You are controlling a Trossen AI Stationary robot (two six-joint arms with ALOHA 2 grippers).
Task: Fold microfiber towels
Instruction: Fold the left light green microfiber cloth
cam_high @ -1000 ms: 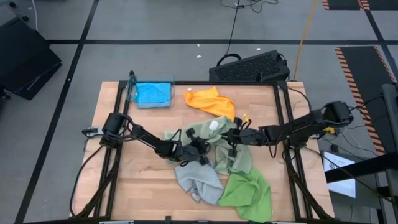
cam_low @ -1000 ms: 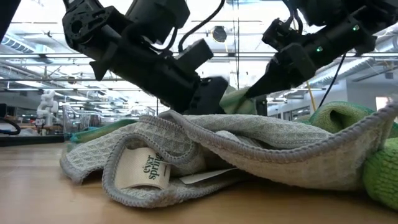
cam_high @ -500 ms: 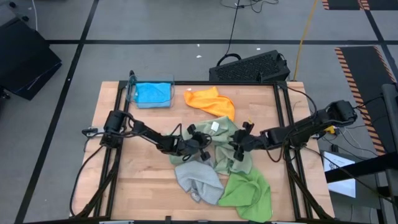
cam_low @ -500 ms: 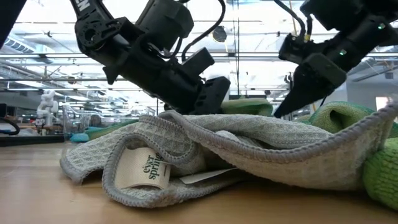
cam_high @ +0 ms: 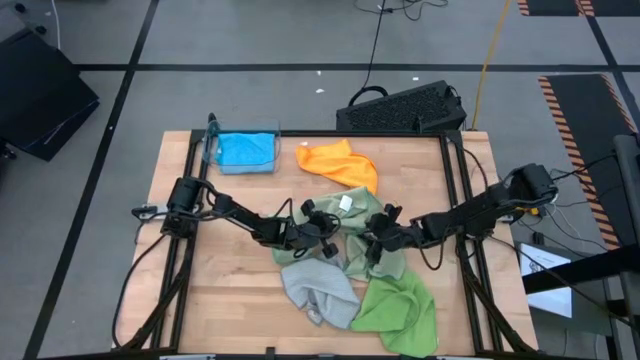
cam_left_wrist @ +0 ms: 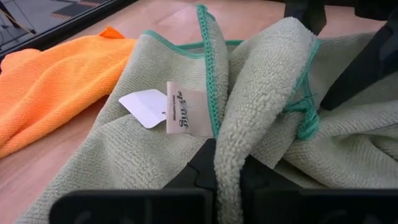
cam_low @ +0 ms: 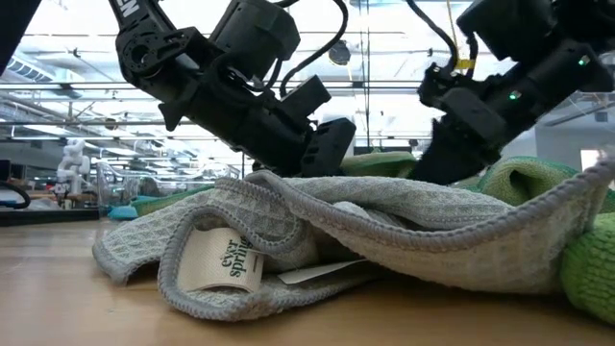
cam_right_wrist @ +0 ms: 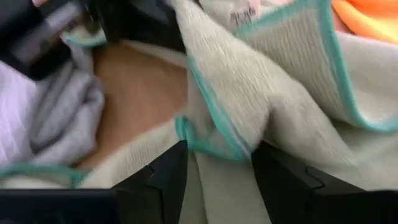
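Observation:
Two pale sage green towels [cam_high: 358,212] lie crumpled and overlapping at the table's middle. One shows a white tag [cam_left_wrist: 185,109]. My left gripper [cam_high: 325,232] is low over them and shut on a raised fold of sage towel [cam_left_wrist: 261,74]. My right gripper [cam_high: 373,240] is open, with its fingers on either side of a teal-hemmed sage edge [cam_right_wrist: 211,146]. The light grey towel [cam_high: 315,288] and the bright green towel [cam_high: 400,308] lie crumpled near the front. The orange towel [cam_high: 340,162] lies at the back. The blue towel [cam_high: 245,150] lies in a clear tray. My left gripper pinches a raised fold of the sage towel [cam_left_wrist: 230,140] between its two fingers, several layers thick. It comes low and slanting from the table's left. The fold stands up above the fingers, and the rest of the towel lies slack on the table. My right gripper's fingers [cam_right_wrist: 166,171] straddle the hemmed edge; I cannot tell whether they touch it.
The grey towel [cam_low: 288,240] fills the front of the low view, its label toward the camera. A black case [cam_high: 405,108] lies beyond the table's far edge. Bare wood [cam_high: 225,290] shows at the near left. Black frame rails [cam_high: 455,190] run along both sides.
My right gripper has moved toward the table's near edge and slightly left, coming down onto the sage towels. My left gripper shifted a little toward the far edge early on, then kept still. The raised sage fold between the grippers has sunk lower.

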